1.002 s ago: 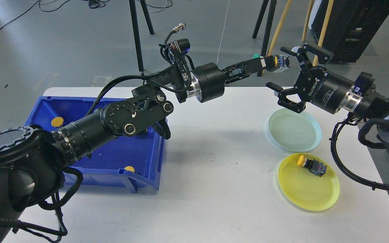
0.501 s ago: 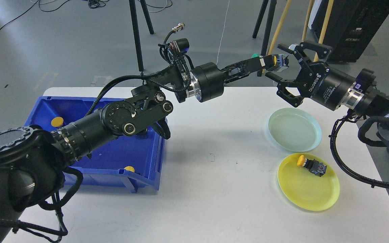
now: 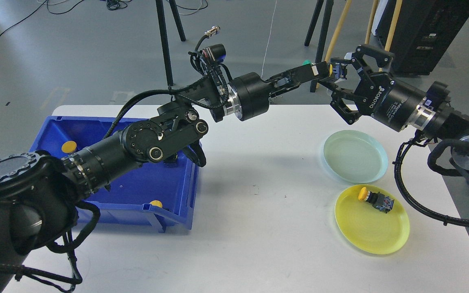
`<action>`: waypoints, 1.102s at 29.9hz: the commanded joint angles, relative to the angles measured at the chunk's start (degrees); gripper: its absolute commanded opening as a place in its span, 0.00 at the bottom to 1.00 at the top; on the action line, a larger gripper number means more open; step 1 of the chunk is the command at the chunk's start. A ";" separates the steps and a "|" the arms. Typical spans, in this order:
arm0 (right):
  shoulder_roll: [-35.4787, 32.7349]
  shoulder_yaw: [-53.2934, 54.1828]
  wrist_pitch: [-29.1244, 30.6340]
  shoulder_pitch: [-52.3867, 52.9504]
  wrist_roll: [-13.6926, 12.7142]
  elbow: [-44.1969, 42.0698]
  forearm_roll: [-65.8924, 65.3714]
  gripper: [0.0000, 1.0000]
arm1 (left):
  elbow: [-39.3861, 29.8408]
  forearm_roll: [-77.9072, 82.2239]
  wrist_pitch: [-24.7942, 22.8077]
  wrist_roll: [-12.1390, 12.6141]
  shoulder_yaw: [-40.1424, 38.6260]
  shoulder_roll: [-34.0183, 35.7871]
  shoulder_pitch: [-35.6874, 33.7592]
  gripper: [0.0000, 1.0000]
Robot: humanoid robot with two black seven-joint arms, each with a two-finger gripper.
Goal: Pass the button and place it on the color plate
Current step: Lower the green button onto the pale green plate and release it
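Handover above the green plate (image 3: 355, 156): left gripper (image 3: 327, 72) pinching green push-button (image 3: 337, 71); right gripper (image 3: 346, 87), jaws spread, should enclose it squarely before release.

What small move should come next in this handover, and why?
Probably shutting the right claw on the green-capped button. The left claw holds that button out above the table's far edge, and the right claw's open fingers already bracket it, so the left should not let go yet. The green plate, which is empty, looks like its destination.

Green-capped button (image 3: 337, 71) held aloft, yellow plate (image 3: 375, 236) below
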 commanded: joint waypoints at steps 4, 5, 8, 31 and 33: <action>0.18 -0.25 0.02 -0.15 -0.39 0.15 0.00 0.01 | 0.30 -0.07 0.07 0.05 0.02 0.00 0.11 0.16; 0.18 -0.25 0.02 -0.24 -0.47 0.15 0.00 0.01 | 0.30 -0.07 0.07 0.05 0.02 0.00 0.11 0.29; 0.09 -0.08 0.02 -0.68 -0.56 0.24 0.00 0.01 | 0.30 -0.86 -0.11 0.05 0.02 0.00 0.11 0.71; 0.44 13.81 0.02 -15.01 -0.39 -15.81 0.44 0.01 | 0.21 -6.48 -0.55 0.05 -1.29 0.00 0.11 0.87; 1.84 12.93 0.02 -14.39 -0.47 -23.80 -0.43 0.01 | 0.30 -8.67 -0.55 0.05 -1.21 0.00 0.11 0.87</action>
